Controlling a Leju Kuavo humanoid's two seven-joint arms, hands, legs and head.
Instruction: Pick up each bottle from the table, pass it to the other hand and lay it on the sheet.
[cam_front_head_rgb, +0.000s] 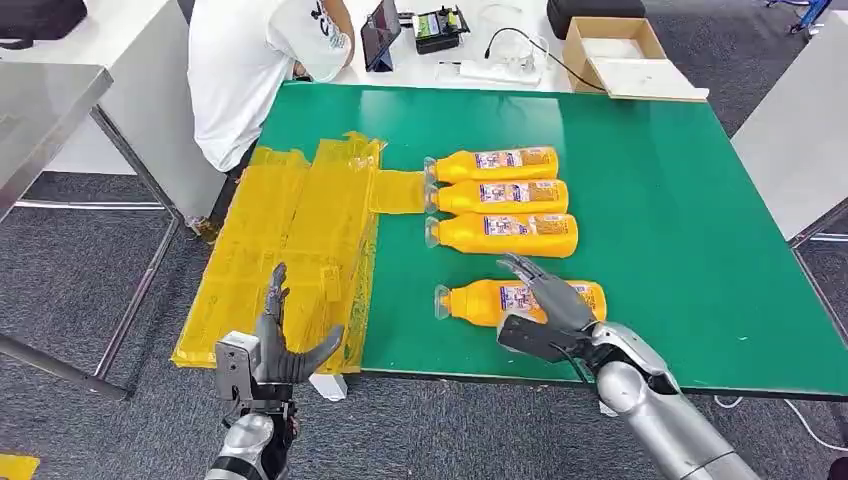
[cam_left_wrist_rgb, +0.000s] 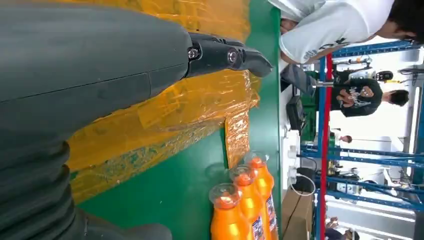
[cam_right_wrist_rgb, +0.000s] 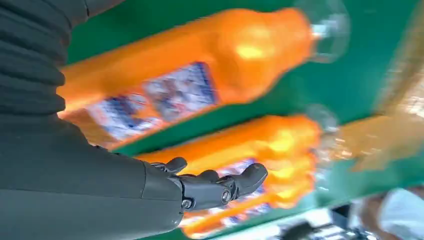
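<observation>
Three orange bottles lie side by side on the green table (cam_front_head_rgb: 680, 200), caps towards the sheet: far (cam_front_head_rgb: 495, 163), middle (cam_front_head_rgb: 500, 196), near (cam_front_head_rgb: 505, 233). Another orange bottle (cam_front_head_rgb: 480, 300) lies alone closer to me. My right hand (cam_front_head_rgb: 545, 310) hovers over the label end of this lone bottle (cam_right_wrist_rgb: 200, 65) with fingers (cam_right_wrist_rgb: 220, 185) spread, holding nothing. A crinkled yellow sheet (cam_front_head_rgb: 300, 230) covers the table's left part. My left hand (cam_front_head_rgb: 280, 345) is raised at the sheet's near edge, fingers apart and empty. The left wrist view looks past that hand (cam_left_wrist_rgb: 100, 65) at the sheet (cam_left_wrist_rgb: 165, 115) and bottle caps (cam_left_wrist_rgb: 235, 190).
A person in a white shirt (cam_front_head_rgb: 260, 60) stands at the table's far left corner. A cardboard box (cam_front_head_rgb: 615, 50), a tablet and cables sit on the white table behind. A grey metal table (cam_front_head_rgb: 50, 110) stands to the left. The right third of the green table is bare.
</observation>
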